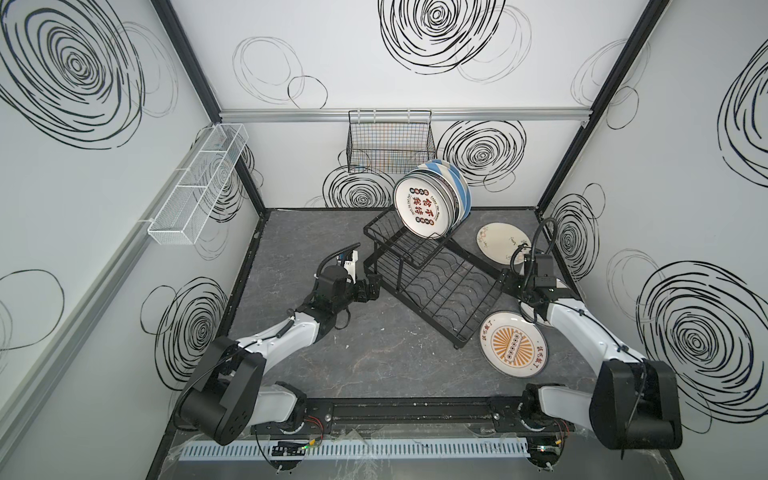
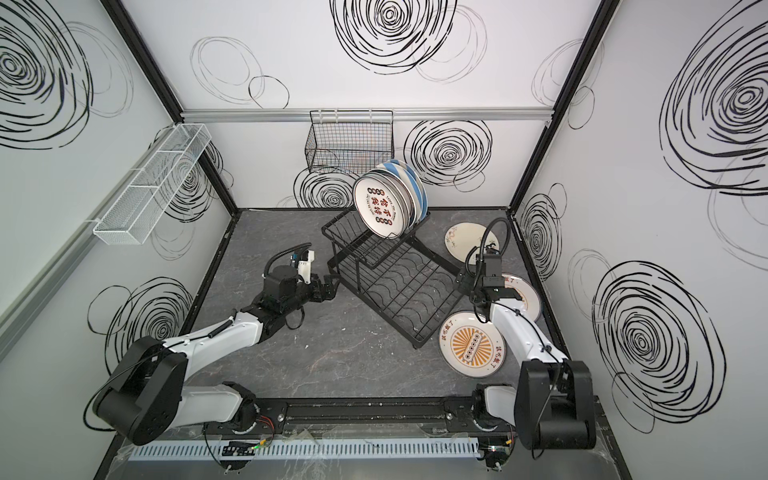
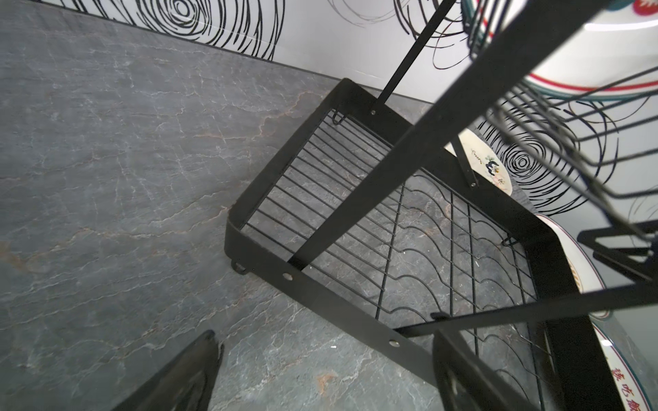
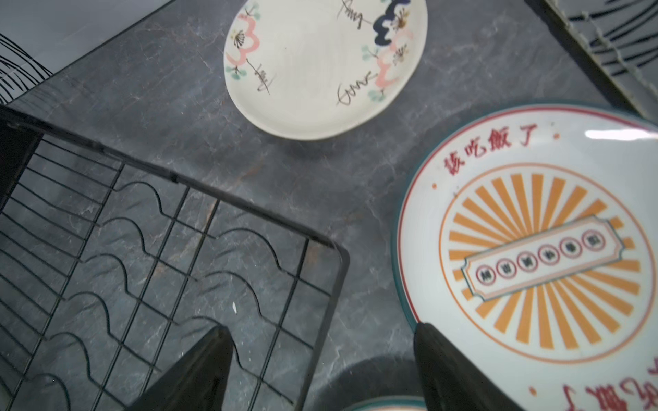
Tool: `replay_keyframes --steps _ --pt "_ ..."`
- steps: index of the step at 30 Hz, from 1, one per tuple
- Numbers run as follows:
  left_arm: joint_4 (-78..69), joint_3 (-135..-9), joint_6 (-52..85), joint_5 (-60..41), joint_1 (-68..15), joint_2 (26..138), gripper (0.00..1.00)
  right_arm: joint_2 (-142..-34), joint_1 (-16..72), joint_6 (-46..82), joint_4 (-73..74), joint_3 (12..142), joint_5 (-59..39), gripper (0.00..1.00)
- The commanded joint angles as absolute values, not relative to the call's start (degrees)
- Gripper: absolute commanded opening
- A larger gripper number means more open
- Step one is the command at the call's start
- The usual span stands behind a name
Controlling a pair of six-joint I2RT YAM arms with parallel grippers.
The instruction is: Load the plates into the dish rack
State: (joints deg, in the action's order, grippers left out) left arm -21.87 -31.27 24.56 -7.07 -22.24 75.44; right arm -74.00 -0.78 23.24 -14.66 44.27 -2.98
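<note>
Nearest the arms' bases, one orange sunburst plate (image 1: 514, 343) lay flat on the table (image 1: 374, 365), just beside the near corner of the dish rack (image 3: 338, 309).

Just beyond it, the right gripper (image 4: 320, 327) hung with its jaws spread and nothing between them. One finger was above the rack's corner. The other was above the rim of a second sunburst plate (image 4: 534, 249), which lay flat beside the rack; whether it touched the plate could not be told. A flat glazed plate offers little edge, so a closing pinch might skid off. That could shove the plate into its twin or against the rack's frame.

On the rack's opposite side, the left gripper (image 3: 324, 341) was released too. Its jaws hung just off the lower tray's rim without clamping it. The rack therefore looked unbraced, and a plate pressed into a slot might slide it.

Farther on, a floral plate (image 4: 320, 67) lay flat near the rack's far end.

Farthest, several plates (image 1: 424, 208) leaned in the rack's upper shelf. A knock to the frame could tip them.
</note>
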Motion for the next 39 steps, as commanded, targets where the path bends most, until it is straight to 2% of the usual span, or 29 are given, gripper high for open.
replay_keyframes --steps 1,3,5,12,19,27,30,39 --pt "-22.4 -29.6 27.1 -8.6 -21.2 72.6 0.96 -80.5 -1.2 17.8 -22.2 51.5 -2.2 0.79" --pt "-21.5 -29.1 27.8 -8.8 -20.8 71.5 0.96 -84.5 -0.9 13.1 -24.0 55.0 -4.8 0.73" --pt "-20.9 -28.5 28.6 -9.5 -20.3 70.4 0.96 -87.4 0.0 9.5 -24.5 57.6 -4.2 0.76" --pt "-18.2 -27.2 30.0 -10.7 -19.0 66.3 0.96 -92.1 1.7 4.3 -22.1 63.4 0.1 0.75" --pt "-17.1 -27.4 31.1 -12.2 -17.8 64.8 0.96 -98.1 2.4 -2.7 -20.7 66.9 -1.8 0.68" --pt "-15.1 -27.5 31.2 -12.8 -17.7 62.6 0.96 -102.9 2.7 -4.2 -19.9 70.0 -2.7 0.59" --pt "-14.7 -27.2 31.2 -12.9 -17.6 62.2 0.96 -103.8 2.7 -4.5 -20.2 70.8 -3.1 0.53" --pt "-13.5 -26.8 31.0 -13.1 -17.6 60.9 0.96 -102.9 3.4 -6.0 -18.3 69.1 -8.0 0.53"
